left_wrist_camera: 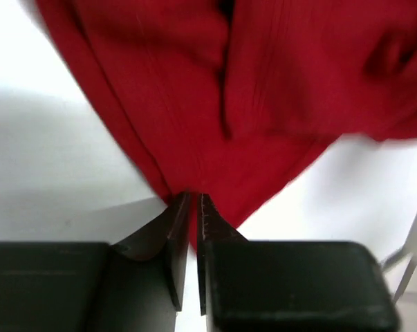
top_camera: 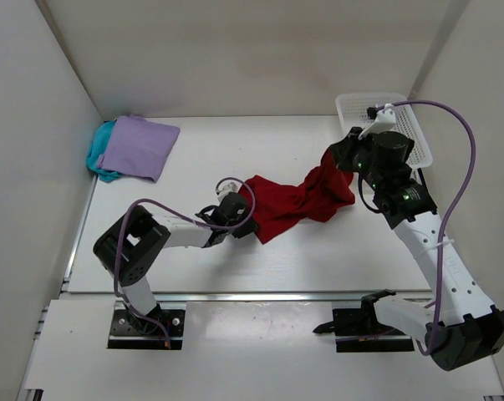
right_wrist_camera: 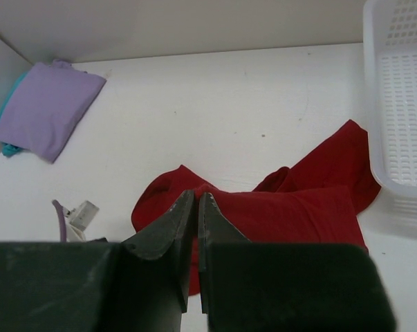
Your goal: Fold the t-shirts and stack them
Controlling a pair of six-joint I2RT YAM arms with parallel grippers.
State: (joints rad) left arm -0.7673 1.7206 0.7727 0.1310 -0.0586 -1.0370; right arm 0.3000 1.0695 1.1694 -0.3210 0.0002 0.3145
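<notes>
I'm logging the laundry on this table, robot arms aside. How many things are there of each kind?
shirts: 3 (red shirt, lavender shirt, teal shirt)
basket: 1
total: 4

Teal shirt [top_camera: 95, 160]: mostly buried under the lavender shirt [top_camera: 137, 146], with only an edge showing. Red shirt [left_wrist_camera: 263, 90]: blurred and cropped at the top edge. I cannot tell whether my left gripper [left_wrist_camera: 193, 202] pinches it. Basket [right_wrist_camera: 402, 104]: cut off at the right.
</notes>
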